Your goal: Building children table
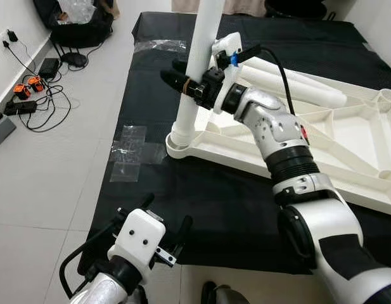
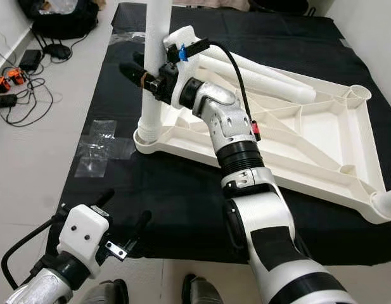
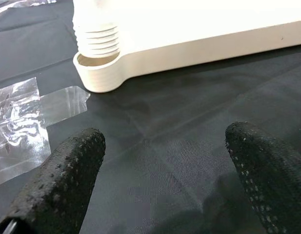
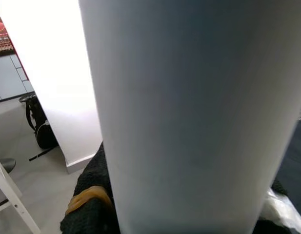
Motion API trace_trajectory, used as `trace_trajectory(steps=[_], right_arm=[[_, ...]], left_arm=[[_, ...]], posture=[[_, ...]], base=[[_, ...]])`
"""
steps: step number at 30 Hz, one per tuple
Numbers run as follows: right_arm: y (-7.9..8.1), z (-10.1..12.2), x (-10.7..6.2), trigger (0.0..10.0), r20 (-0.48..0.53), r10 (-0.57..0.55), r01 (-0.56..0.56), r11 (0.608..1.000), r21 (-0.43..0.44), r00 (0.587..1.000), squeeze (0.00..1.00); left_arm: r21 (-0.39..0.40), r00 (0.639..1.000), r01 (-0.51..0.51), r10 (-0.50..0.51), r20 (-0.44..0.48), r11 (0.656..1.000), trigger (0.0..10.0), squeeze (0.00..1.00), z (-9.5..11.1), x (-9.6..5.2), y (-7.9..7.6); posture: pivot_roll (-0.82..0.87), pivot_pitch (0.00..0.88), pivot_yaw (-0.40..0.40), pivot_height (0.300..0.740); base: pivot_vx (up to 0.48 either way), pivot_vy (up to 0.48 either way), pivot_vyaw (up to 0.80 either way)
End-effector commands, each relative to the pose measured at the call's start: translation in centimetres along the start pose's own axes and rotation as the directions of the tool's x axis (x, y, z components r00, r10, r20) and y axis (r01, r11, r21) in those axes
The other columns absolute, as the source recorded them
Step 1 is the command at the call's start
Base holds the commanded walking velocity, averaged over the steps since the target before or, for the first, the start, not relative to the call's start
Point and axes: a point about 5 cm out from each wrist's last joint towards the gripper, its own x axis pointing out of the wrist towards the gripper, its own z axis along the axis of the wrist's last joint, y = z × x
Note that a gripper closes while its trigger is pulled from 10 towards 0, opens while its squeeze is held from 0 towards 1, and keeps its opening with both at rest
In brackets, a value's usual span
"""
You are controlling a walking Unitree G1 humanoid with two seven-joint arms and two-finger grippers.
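A white children's table top (image 1: 347, 149) lies upside down on a black cloth (image 1: 201, 196). One white leg (image 1: 199, 60) stands upright in its near-left corner socket (image 1: 176, 147). My right gripper (image 1: 176, 73) is shut on this leg at mid-height, its black fingers (image 4: 89, 209) wrapped round the leg (image 4: 189, 117). Two more white legs (image 1: 296, 82) lie across the table top behind my right wrist. My left gripper (image 1: 166, 212) hangs low over the cloth's near edge, open, with nothing between its fingertips (image 3: 74, 161); the socket (image 3: 99, 73) is ahead of it.
Clear tape patches (image 1: 128, 152) stick to the cloth's left edge. Cables and power strips (image 1: 30, 95) lie on the floor at far left, and a black bag (image 1: 81, 25) at the back left. The table top reaches to the right edge.
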Motion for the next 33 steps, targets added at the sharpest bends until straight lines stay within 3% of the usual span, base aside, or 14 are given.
trace_trajectory(steps=[1, 18, 33], right_arm=[[0.6, -0.7, 0.2, 10.0, -0.015, 0.025, -0.025, 1.000, 0.009, 1.000, 0.00], [1.9, 0.2, 1.5, 10.0, 0.020, 0.051, -0.051, 0.998, -0.029, 0.998, 0.00], [0.3, 0.2, 0.4, 10.0, -0.015, -0.004, 0.003, 0.998, -0.068, 1.000, 0.00]], left_arm=[[-0.003, 1.000, 0.005, -0.005, -0.031, 1.000, 10.0, 0.00, -0.6, -0.2, -0.1], [-0.003, 0.999, 0.003, -0.003, -0.032, 1.000, 10.0, 0.00, -0.6, -0.1, -0.1], [-0.004, 1.000, -0.002, 0.002, -0.029, 1.000, 10.0, 0.00, -0.6, -0.1, 0.0]], posture=[[0.13, 0.221, -0.095, 0.740], [0.13, 0.226, -0.099, 0.740], [0.12, 0.228, -0.101, 0.740]], base=[[0.000, 0.000, 0.00], [0.000, 0.000, 0.00], [0.000, 0.000, 0.00]])
